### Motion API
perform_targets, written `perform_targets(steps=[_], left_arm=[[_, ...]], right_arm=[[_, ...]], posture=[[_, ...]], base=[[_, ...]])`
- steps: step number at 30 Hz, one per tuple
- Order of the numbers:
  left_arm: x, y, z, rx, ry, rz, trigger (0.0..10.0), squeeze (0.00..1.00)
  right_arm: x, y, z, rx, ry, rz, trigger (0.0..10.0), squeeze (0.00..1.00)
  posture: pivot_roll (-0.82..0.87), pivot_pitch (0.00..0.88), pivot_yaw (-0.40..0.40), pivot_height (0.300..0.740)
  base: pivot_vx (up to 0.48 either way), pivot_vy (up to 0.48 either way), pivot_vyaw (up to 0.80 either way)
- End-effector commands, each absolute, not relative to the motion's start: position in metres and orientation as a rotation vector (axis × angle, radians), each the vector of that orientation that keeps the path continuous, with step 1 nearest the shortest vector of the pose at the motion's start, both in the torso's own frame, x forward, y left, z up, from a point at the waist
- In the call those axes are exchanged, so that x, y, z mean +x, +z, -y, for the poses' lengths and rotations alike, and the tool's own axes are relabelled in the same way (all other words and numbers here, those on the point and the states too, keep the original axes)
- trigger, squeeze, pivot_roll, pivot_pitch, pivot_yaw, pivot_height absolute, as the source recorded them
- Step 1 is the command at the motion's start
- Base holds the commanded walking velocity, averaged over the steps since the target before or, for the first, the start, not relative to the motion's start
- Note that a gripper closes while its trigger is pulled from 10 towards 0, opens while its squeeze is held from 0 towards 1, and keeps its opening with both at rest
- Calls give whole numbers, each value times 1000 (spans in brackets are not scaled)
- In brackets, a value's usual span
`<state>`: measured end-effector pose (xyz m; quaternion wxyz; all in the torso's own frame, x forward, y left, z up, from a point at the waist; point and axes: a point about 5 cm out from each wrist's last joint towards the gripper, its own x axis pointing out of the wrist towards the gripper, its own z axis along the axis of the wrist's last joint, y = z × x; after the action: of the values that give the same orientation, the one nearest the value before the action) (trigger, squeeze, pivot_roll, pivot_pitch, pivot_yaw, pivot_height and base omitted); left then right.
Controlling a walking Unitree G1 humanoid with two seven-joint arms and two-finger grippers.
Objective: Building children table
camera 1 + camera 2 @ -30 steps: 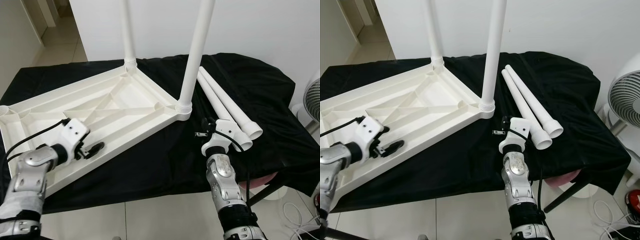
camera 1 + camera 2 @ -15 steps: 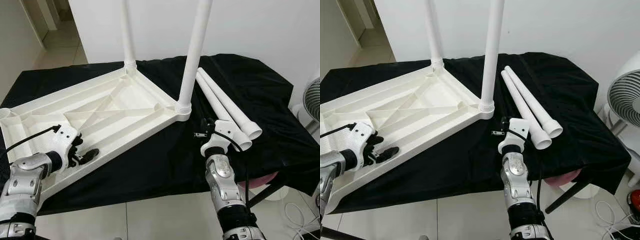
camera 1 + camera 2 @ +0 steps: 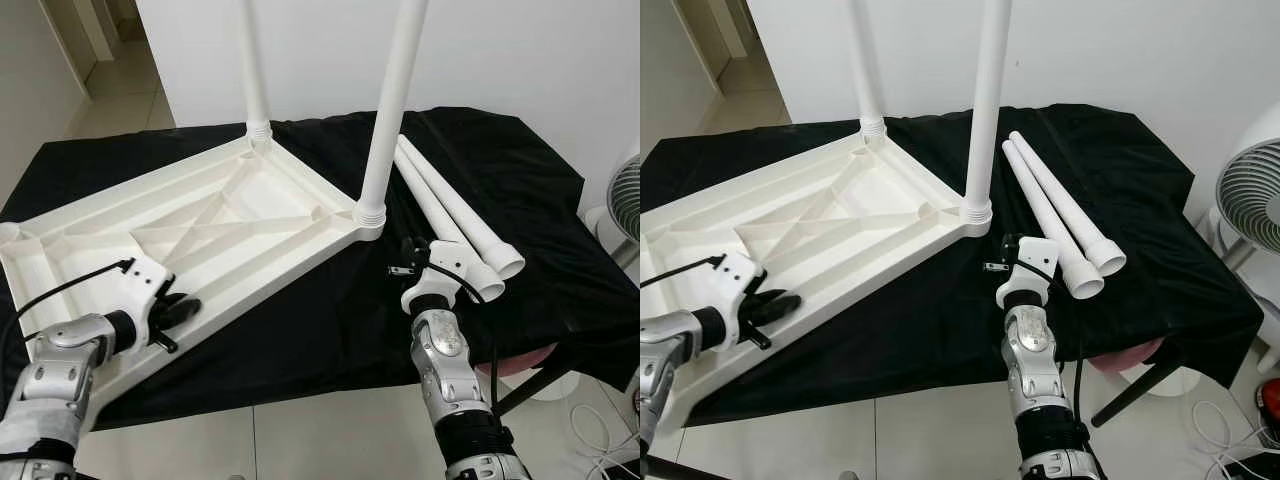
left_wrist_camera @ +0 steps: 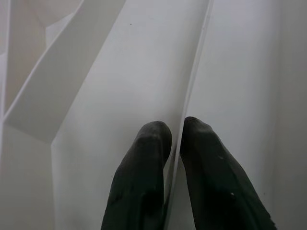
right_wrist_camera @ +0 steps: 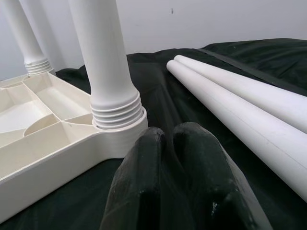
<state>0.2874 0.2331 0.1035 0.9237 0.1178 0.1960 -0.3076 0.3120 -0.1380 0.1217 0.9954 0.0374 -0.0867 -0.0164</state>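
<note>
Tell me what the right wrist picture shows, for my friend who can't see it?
The right pincer, its two black fingers together, rests on a black cloth facing a white upside-down tabletop. A leg stands in its near corner, and two loose legs lie alongside.

Left claw (image 3: 178, 310) slid along tabletop (image 3: 200, 215) rib; now pinching it
</note>
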Motion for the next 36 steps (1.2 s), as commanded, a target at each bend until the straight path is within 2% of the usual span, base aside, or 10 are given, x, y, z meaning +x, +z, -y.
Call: perform_targets(steps=[1,2,3,6,9,14,22,23,24,36], left_arm=[[277,92,-217,175,-790,-453,0,0],[277,92,-217,175,-790,-453,0,0],[272,92,-193,114,-820,-423,0,0],[271,93,-161,37,-819,-365,0,0],[273,94,-147,-2,-800,-332,0,0],[286,99,-127,-67,-687,-261,0,0],[314,111,-126,-122,-421,-194,0,0],[316,112,-128,-135,-379,-196,2784,0],[319,113,-131,-136,-329,-194,10000,0],[330,120,-156,-133,-13,-159,10000,0]], right_arm=[[312,121,136,71,-27,172,10000,0],[312,121,136,71,-27,172,10000,0],[312,121,137,69,-31,173,10000,0],[312,122,138,71,-42,176,10000,0],[312,122,138,70,-43,177,10000,0],[312,122,137,72,-44,176,10000,0],[311,122,134,79,-36,175,10000,0],[311,122,133,81,-33,175,10000,0],[311,122,132,81,-30,174,10000,0],[308,122,134,79,-32,172,10000,0]], posture=[[-72,0,78,740],[-72,0,78,740],[-75,0,89,740],[-76,0,89,740],[-81,0,94,740],[-85,0,93,740],[-87,0,87,740],[-87,0,87,740],[-86,0,86,740],[-93,0,87,740]], base=[[0,0,0],[0,0,0],[0,0,0],[0,0,0],[0,0,0],[0,0,0],[0,0,0],[0,0,0],[0,0,0],[0,0,0]])
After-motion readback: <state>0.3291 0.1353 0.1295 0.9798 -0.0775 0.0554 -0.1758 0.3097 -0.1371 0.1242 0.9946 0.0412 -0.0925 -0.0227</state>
